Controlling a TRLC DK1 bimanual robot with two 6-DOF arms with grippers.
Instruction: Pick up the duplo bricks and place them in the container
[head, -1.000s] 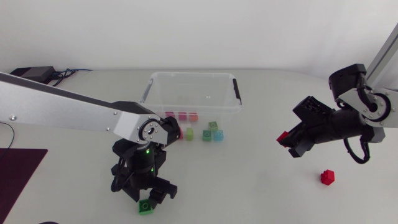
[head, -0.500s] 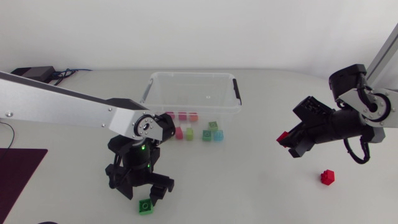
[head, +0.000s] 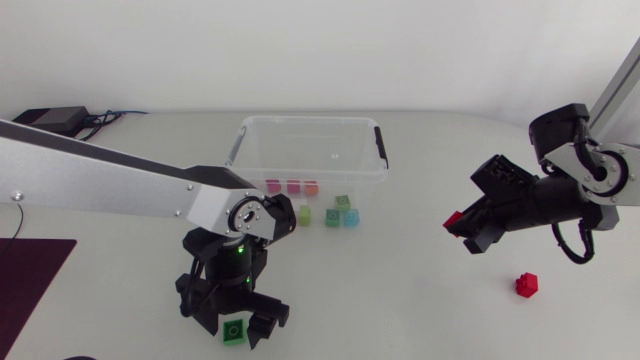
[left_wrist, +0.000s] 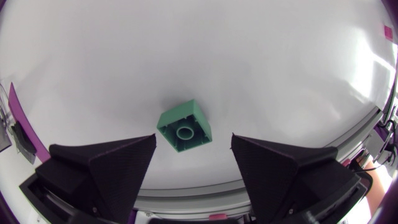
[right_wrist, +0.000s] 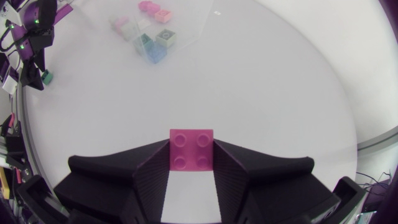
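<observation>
Left pincer (head: 237, 325) wide apart astride green brick (left_wrist: 185, 126) on counter (head: 400, 290); right pincer (right_wrist: 191, 148) tight around red brick (head: 453, 220).

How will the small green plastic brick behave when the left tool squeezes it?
The small green plastic brick looks rigid, so it probably will not deform. Blocky and flat-based, it should not roll. It sits skewed between the open fingers of the left tool, so it may twist.
</observation>
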